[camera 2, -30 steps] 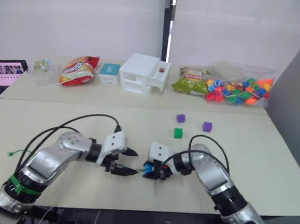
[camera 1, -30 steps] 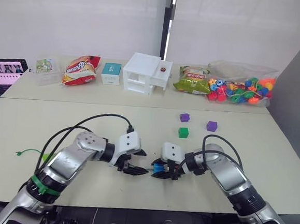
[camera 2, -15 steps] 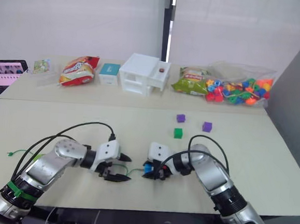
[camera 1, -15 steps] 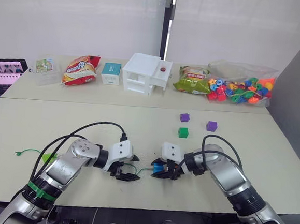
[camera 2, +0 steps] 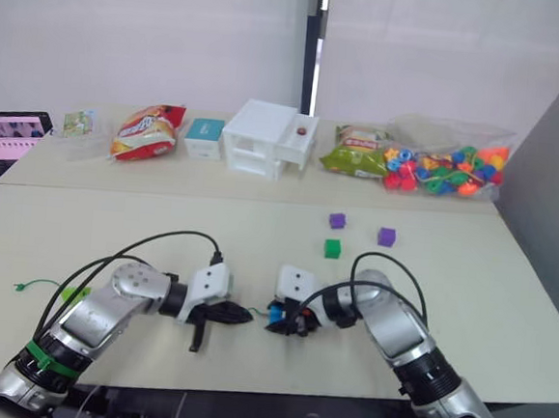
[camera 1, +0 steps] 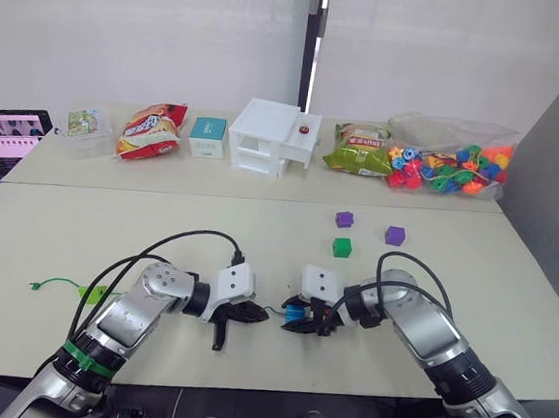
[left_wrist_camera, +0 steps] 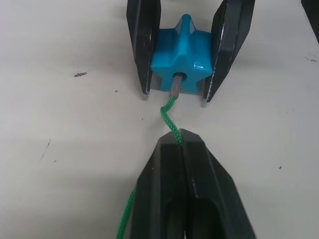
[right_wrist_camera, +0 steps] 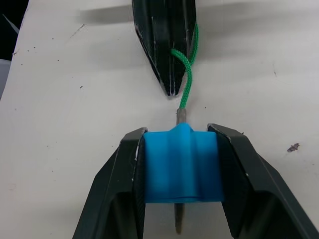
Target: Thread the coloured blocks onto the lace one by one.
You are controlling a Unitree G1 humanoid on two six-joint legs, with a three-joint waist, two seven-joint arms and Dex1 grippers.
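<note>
Left wrist view: blue flower-shaped block [left_wrist_camera: 182, 62] clamped between the two black fingers of the right gripper [left_wrist_camera: 180, 94], grey stiff tip of the green lace [left_wrist_camera: 169, 112] entering the block's centre hole. Left gripper [left_wrist_camera: 180, 142] pinched tight on the lace just short of that tip, a short kinked length of cord between the two grippers, more cord trailing back beside the fingers.

Right wrist view: same block [right_wrist_camera: 182, 164] squeezed from both sides, grey tip poking out on both faces of the block, so the tip passes right through. Left gripper's closed fingers [right_wrist_camera: 167, 45] pointing at the block, nearly touching, lace [right_wrist_camera: 187, 82] looping along one side of them.

Left eye view: both grippers low over the near part of the beige table [camera 1: 504, 314], facing each other at its middle, left gripper [camera 1: 252, 312] just left of the right gripper [camera 1: 295, 319]. Knotted tail of the lace [camera 1: 49, 286] lying well off to the left, lime green wedge [camera 1: 90, 294] just beside it. Dark green cube [camera 1: 342, 247] farther back to the right of centre, one purple cube [camera 1: 345, 219] just beyond it, the other purple cube [camera 1: 395, 236] a little to the right. All three cubes loose on the table, apart from one another. Along the far edge: snack bags, a small box, a small white drawer unit [camera 1: 272, 137], a clear bag of mixed beads [camera 1: 448, 156].
</note>
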